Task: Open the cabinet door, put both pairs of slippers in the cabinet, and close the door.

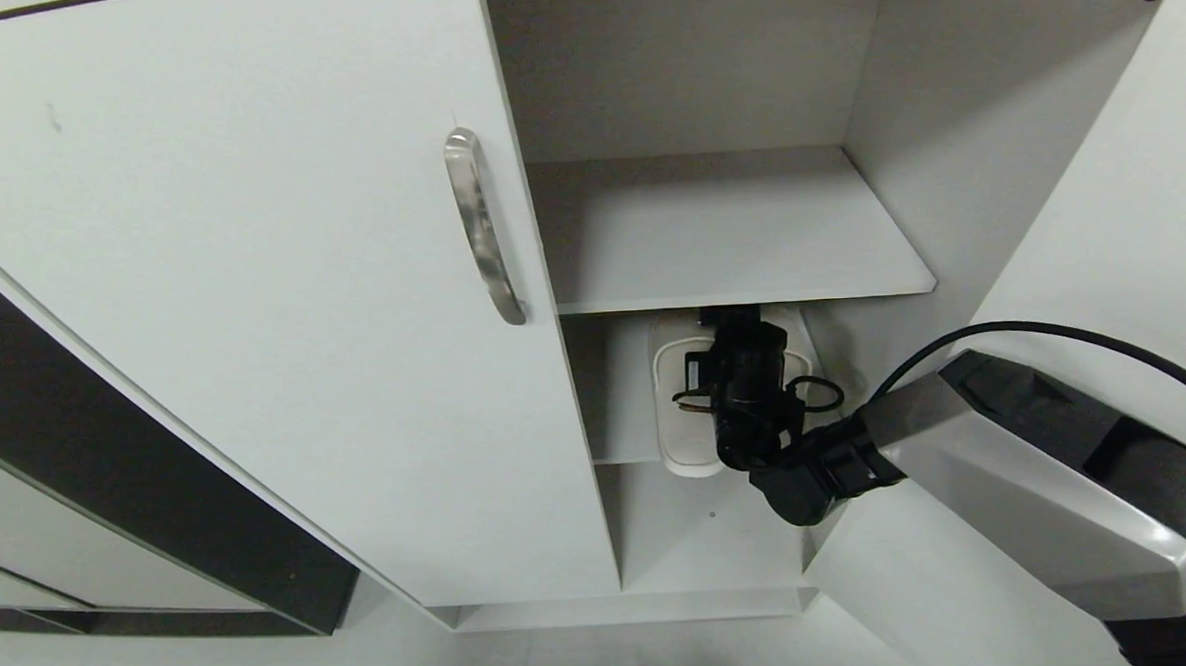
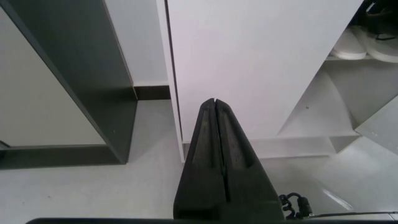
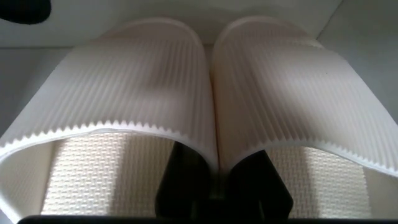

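Right wrist view — right tool (image 3: 219, 165) pinching two slippers (image 3: 144, 87).

Our robot: black and silver-grey parts

We see the right arm (image 1: 1020, 484) with a smooth silver-grey shell, a black wrist (image 1: 756, 396) made of round joints, and a black cable (image 1: 1053, 328) arching above it. The left gripper (image 2: 214, 107) has two long matt black fingers that get narrower to the tips. The fingers (image 3: 256, 186) of the right gripper (image 3: 217, 198) are black too.

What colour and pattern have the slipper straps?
The slipper straps are cream, finely ribbed; best in right wrist view.
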Motion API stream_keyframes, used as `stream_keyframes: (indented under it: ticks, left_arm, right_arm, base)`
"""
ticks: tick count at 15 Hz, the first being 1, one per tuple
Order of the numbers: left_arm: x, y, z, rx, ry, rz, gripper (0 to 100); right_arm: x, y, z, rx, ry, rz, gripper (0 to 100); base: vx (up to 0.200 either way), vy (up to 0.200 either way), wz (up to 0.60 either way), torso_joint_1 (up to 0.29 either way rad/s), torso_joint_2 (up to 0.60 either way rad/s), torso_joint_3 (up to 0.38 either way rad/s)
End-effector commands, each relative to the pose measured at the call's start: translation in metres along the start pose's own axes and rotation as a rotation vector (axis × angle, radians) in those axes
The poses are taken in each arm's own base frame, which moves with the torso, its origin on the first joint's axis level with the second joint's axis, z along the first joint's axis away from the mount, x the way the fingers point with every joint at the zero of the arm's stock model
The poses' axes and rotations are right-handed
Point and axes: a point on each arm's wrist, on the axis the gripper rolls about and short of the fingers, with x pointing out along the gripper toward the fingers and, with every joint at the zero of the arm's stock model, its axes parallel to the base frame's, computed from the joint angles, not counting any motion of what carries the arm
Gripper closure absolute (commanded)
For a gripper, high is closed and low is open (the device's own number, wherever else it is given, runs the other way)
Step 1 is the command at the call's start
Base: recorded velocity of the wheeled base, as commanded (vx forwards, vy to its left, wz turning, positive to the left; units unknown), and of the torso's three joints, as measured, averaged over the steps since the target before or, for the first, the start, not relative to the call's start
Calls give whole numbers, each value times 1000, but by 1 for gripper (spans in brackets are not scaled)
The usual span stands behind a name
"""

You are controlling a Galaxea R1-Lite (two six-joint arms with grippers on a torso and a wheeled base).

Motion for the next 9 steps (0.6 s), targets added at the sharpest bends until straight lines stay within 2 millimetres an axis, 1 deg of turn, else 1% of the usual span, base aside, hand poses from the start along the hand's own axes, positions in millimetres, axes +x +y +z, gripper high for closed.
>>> stream_keyframes:
  ticks: [1, 4, 9]
  left_arm:
    - [0, 0, 0, 0, -2, 0, 100]
    - [0, 0, 0, 0, 1, 0, 100]
    - [0, 0, 0, 0, 0, 0, 100]
  right_arm:
    - [3, -2, -4, -5, 5, -7, 100]
    - [5, -3, -10, -10, 13, -12, 100]
    - [5, -3, -13, -2, 18, -10, 100]
  base:
    - [0, 0, 0, 0, 0, 0]
    - [0, 0, 0, 0, 0, 0]
    - [0, 0, 0, 0, 0, 0]
